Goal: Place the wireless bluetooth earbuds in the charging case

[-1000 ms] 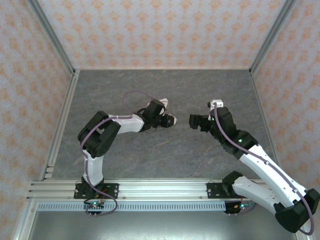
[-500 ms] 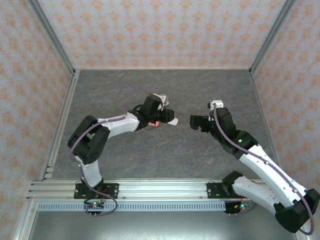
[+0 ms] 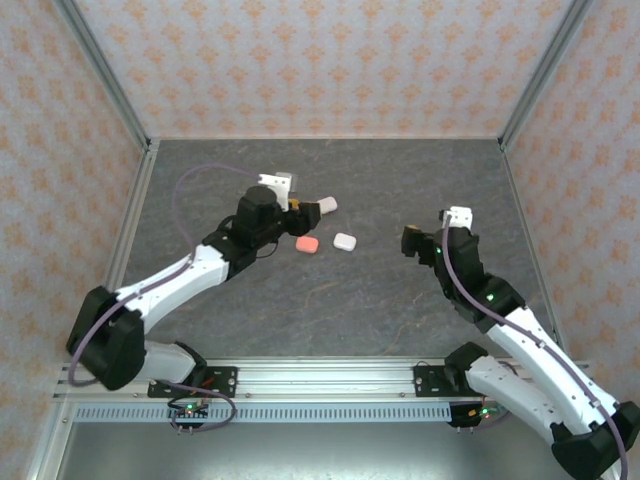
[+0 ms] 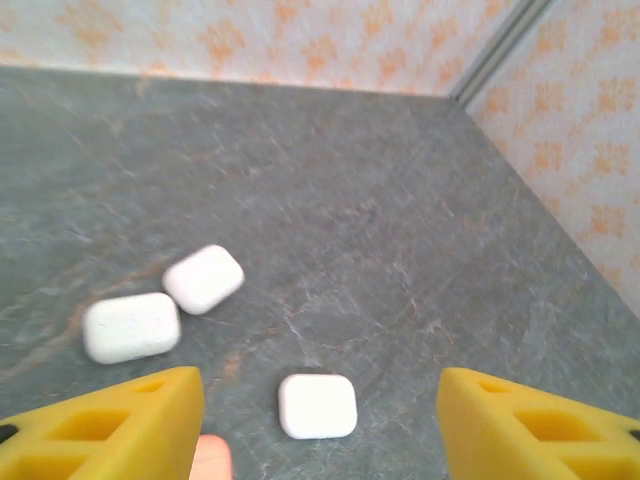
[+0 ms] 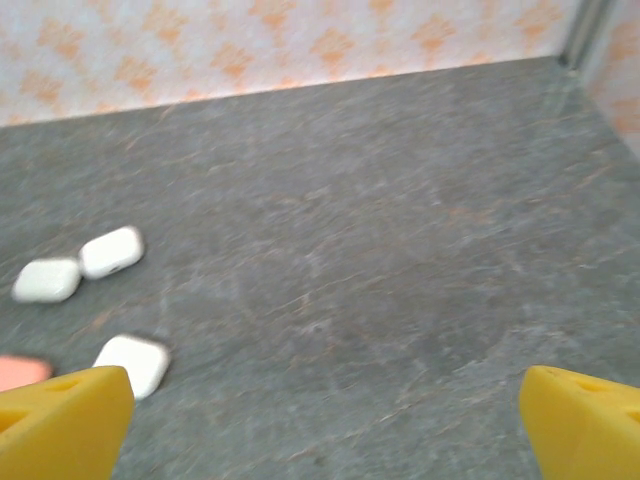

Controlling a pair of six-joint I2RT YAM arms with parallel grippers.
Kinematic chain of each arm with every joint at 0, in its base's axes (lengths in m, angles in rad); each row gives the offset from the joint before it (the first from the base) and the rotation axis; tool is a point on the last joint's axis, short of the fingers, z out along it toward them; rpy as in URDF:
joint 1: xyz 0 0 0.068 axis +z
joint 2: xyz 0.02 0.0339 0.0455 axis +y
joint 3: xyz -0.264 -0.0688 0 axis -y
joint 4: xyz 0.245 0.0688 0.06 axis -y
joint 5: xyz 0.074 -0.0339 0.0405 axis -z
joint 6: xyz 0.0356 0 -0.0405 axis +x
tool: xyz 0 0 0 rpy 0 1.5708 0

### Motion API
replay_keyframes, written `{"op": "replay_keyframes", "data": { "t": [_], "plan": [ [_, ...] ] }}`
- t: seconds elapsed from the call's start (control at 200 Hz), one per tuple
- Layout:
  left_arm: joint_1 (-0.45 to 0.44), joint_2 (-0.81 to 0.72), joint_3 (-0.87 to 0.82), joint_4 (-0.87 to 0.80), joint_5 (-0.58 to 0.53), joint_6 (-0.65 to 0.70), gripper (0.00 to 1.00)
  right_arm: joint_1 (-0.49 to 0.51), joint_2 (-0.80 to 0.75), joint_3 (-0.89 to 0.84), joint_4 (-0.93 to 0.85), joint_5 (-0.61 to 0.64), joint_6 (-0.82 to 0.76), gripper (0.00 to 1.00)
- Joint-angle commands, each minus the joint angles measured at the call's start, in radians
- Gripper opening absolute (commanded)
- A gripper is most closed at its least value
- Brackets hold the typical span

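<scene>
Left gripper (image 4: 320,400) first: my fingers are spread apart and nothing is pinched between them. The closest thing is the pink case (image 4: 210,460), poking out right beside my left-hand finger (image 4: 110,425). Just ahead, in the gap between the two fingers and touching neither, is the nearest white case (image 4: 317,405), lying flat. Further ahead and off to the left are the left white case (image 4: 131,326) and the far white case (image 4: 203,279), side by side and nearly touching. Every case looks closed, so I honestly can't tell whether the earbuds are inside.

Right gripper (image 5: 325,410): fingers as wide apart as they go, gripping nothing, over bare gray table (image 5: 400,250). The same cases sit well off to its left, kinda blurry. Past all that is the patterned wall (image 5: 300,50).
</scene>
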Motion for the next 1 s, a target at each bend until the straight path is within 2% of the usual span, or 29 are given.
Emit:
{"op": "replay_keyframes", "data": {
  "t": [0.0,0.105,0.2,0.465,0.646,0.786,0.991],
  "plan": [
    [0.042,-0.094,-0.069,0.011,-0.135,0.043,0.68,-0.062,-0.026,-0.067,0.107,0.116,-0.016,0.99],
    [0.106,-0.183,-0.136,0.019,-0.227,0.003,0.81,-0.148,-0.016,-0.125,0.16,0.132,-0.013,0.99],
    [0.151,-0.25,-0.186,0.053,-0.27,0.007,1.0,-0.236,-0.003,-0.183,0.225,0.137,0.027,0.99],
    [0.162,-0.378,-0.238,0.021,-0.366,0.141,1.0,-0.381,0.056,-0.431,0.602,0.121,-0.001,0.99],
    [0.162,-0.439,-0.297,0.016,-0.436,0.187,1.0,-0.397,0.238,-0.435,0.756,0.1,-0.067,0.99],
    [0.162,-0.442,-0.329,0.027,-0.46,0.233,1.0,-0.398,0.36,-0.46,1.007,0.053,-0.138,0.99],
    [0.163,-0.442,-0.382,0.059,-0.53,0.283,1.0,-0.4,0.532,-0.441,1.217,-0.022,-0.246,0.99]
  ]
}}
